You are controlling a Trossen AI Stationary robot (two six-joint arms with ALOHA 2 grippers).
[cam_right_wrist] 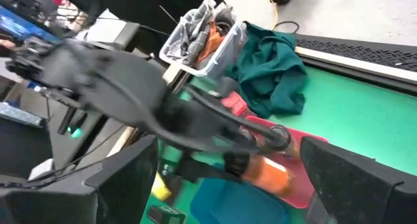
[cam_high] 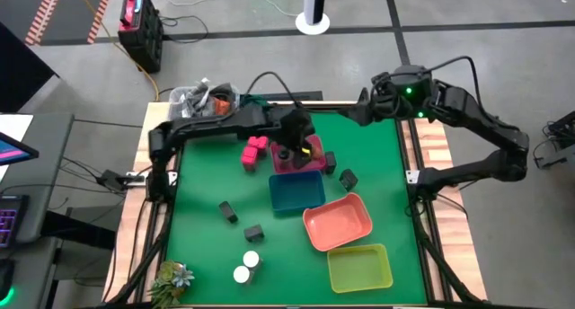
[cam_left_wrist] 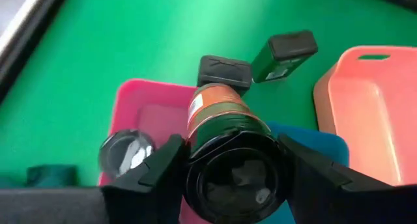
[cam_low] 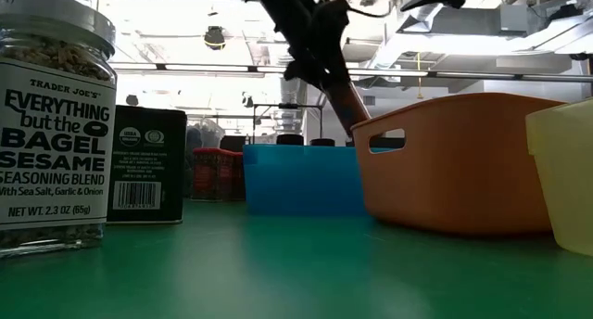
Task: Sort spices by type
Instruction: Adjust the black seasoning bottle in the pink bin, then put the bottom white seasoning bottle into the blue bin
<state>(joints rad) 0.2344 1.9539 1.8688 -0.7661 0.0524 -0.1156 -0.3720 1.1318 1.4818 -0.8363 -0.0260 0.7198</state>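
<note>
Fingers: left gripper (cam_left_wrist: 228, 178) clamps dark-capped jar (cam_left_wrist: 225, 129) | over pink tray (cam_left_wrist: 140, 100)

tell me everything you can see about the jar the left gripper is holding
The dark-capped round jar with an orange and dark green label looks like clear glass or plastic with a black cap. It is clamped between the fingers of the left gripper, cap end toward the wrist and base pointing away. It hangs above the pink plastic tray, which already holds another dark-capped jar. Nothing but the fingers appears to touch it. The high view puts it near the middle of the table's back part, over the pink tray next to the blue one.
</note>
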